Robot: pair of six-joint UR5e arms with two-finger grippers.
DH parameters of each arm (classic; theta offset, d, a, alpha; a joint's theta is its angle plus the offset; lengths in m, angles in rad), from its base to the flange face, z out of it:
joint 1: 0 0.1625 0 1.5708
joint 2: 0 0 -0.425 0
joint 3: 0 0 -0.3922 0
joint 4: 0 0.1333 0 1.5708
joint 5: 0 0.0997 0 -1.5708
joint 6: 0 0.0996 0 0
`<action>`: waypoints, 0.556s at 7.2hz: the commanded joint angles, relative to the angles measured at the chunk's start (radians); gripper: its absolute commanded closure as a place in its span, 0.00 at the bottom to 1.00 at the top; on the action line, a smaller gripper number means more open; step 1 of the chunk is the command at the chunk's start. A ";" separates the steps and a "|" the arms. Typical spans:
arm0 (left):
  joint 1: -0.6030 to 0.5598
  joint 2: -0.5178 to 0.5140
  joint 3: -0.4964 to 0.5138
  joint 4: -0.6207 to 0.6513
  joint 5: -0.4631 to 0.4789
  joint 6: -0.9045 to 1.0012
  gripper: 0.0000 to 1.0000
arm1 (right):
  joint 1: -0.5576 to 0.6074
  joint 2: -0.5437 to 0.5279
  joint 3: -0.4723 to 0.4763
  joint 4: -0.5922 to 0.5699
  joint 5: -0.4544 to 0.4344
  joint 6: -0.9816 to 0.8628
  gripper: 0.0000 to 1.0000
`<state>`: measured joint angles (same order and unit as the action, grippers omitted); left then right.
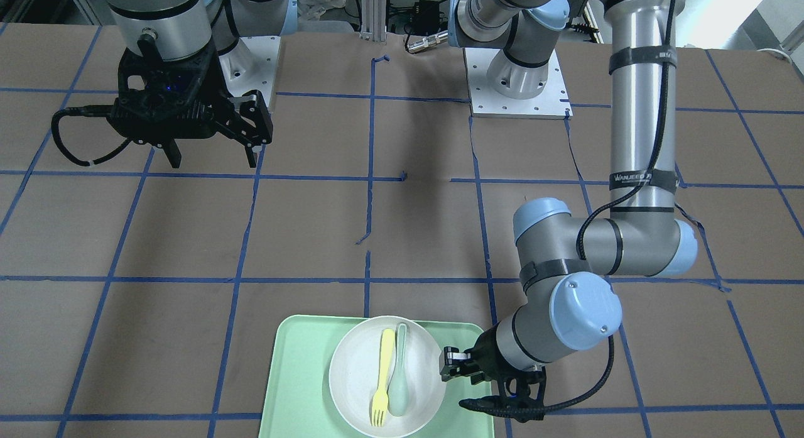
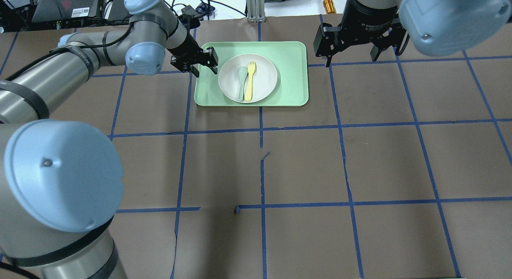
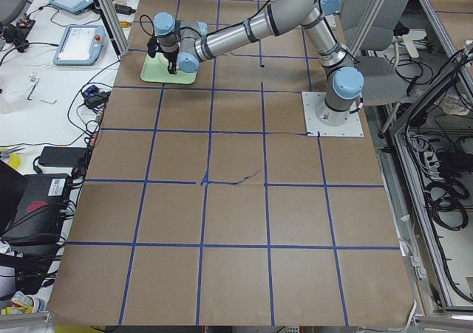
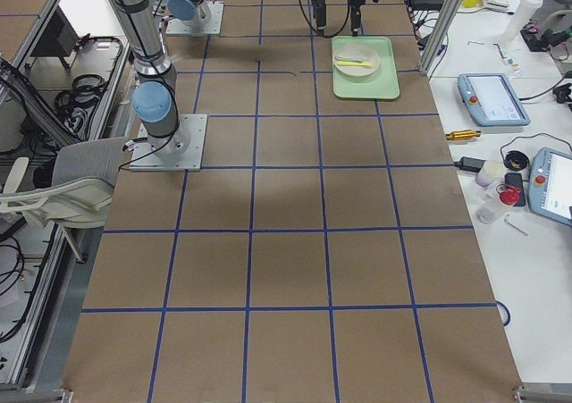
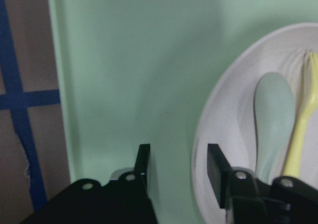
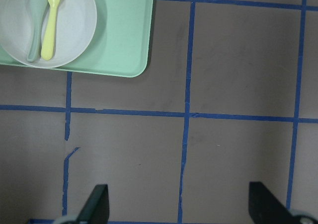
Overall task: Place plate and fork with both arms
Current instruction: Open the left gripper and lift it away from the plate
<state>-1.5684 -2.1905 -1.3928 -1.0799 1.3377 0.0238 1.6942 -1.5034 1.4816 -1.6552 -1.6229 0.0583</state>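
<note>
The off-white plate [image 2: 264,77] lies on the mint-green tray [image 2: 292,75] at the table's far middle. The pale-yellow fork [image 2: 250,81] lies in the plate beside a grey-green spoon [image 2: 241,81]. My left gripper [image 2: 204,63] is open at the plate's left edge. In the left wrist view the left gripper [image 5: 179,172] has one finger over the tray [image 5: 124,85] and the other over the rim of the plate [image 5: 273,55]. My right gripper [image 2: 352,58] is open and empty, above the table right of the tray. The right wrist view shows the plate [image 6: 74,25] and fork [image 6: 49,23] far off.
The table is brown paper with a blue tape grid [image 2: 262,127]. The left arm's elbow [image 1: 584,312] hangs over the table beside the tray [image 1: 301,375]. Both arm bases [image 1: 518,86] stand at the robot's side.
</note>
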 commanded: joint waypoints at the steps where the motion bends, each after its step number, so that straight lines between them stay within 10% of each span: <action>1: 0.005 0.192 -0.069 -0.200 0.135 -0.001 0.00 | 0.001 0.000 0.000 0.000 0.000 0.000 0.00; 4: -0.010 0.485 -0.199 -0.344 0.248 -0.152 0.00 | 0.001 -0.001 0.005 -0.002 0.000 0.002 0.00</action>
<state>-1.5689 -1.8144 -1.5455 -1.3930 1.5449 -0.0460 1.6950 -1.5038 1.4851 -1.6562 -1.6230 0.0592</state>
